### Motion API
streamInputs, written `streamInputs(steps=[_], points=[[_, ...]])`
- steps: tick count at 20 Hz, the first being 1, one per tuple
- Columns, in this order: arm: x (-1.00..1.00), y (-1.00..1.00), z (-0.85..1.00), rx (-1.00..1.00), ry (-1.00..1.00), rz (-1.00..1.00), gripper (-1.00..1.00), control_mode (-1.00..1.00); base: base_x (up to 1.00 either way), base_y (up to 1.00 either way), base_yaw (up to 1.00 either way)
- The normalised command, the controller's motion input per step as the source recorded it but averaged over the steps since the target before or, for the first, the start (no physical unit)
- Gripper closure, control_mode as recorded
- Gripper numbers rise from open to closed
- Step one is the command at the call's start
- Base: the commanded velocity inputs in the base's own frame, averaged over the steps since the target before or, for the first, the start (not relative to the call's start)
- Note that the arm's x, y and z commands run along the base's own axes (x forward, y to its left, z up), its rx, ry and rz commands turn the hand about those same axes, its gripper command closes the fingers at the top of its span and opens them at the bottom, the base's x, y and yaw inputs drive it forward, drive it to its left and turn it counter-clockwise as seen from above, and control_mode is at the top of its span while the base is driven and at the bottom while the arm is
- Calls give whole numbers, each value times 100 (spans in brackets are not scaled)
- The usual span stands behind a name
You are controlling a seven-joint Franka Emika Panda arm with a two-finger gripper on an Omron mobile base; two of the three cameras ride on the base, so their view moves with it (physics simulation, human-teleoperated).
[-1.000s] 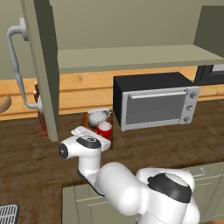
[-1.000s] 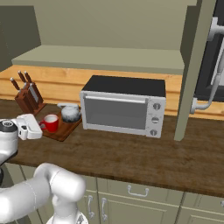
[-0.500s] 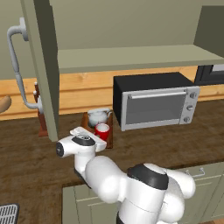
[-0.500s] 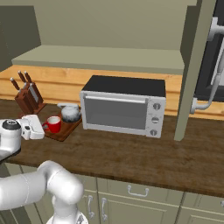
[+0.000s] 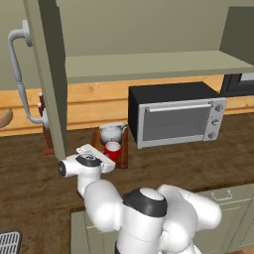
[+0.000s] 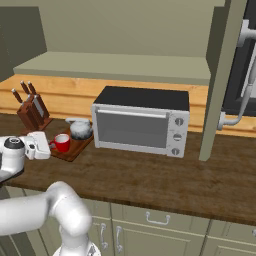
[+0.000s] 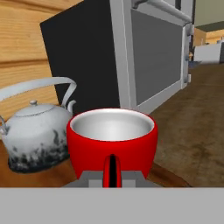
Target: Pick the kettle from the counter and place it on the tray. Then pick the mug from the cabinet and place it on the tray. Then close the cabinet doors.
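Since a second ago the arm has folded further back toward the base, its elbow now bulking low in the left base view, while the wrist stays at about the same height. The gripper (image 5: 110, 159) reaches level toward the tray (image 5: 122, 158), its jaws clamped on the handle of the mug (image 7: 112, 142), which is held upright just above the tray's near end. The kettle (image 7: 37, 130) stands on the tray just beside the mug, next to the toaster oven (image 6: 141, 122). Both cabinet doors (image 5: 48, 74) hang open.
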Motion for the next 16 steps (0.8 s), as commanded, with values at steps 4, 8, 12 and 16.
streamInputs(steps=[4, 8, 12, 16], points=[[24, 5, -18, 0, -3, 0, 100, -100, 0, 0, 0], [20, 2, -18, 0, -2, 0, 100, -100, 0, 0, 0], [16, 1, -20, 0, 0, 0, 100, -100, 0, 0, 0], [11, 0, -18, 0, 0, 0, 100, -100, 0, 0, 0]])
